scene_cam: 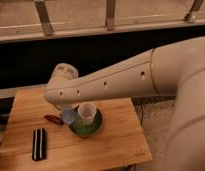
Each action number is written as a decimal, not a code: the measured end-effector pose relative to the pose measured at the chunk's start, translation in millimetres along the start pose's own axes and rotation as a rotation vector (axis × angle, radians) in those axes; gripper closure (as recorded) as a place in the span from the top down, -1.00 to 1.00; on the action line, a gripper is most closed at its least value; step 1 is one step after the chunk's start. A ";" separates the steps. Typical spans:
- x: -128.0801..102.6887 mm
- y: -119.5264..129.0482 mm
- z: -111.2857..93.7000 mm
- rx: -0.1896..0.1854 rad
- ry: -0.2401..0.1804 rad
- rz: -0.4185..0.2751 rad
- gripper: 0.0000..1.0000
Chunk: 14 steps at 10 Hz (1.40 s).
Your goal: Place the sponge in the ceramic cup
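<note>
The light-blue sponge point(69, 116) hangs just below the arm's wrist, off the table and just left of the ceramic cup point(87, 112). My gripper point(67, 109) is shut on the sponge and mostly hidden under the white arm. The pale cup stands upright on a dark green dish point(86, 128) near the middle of the wooden table point(111, 145).
A small red tool point(53, 119) lies just left of the sponge. A black-and-white striped oblong point(39, 143) lies near the table's front left. The arm point(121, 80) crosses above the table's back edge from the right. A dark wall and railing stand behind.
</note>
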 end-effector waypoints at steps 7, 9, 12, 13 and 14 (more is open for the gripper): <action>15.4 -75.5 -12.0 0.098 -0.215 0.067 -1.00; 27.4 -81.8 21.7 0.073 -0.256 0.079 -1.00; 32.0 -102.1 63.1 0.015 -0.330 0.090 -1.00; 26.6 -103.2 69.0 -0.004 -0.347 0.075 -1.00; 21.7 -101.5 71.4 -0.021 -0.359 0.065 -1.00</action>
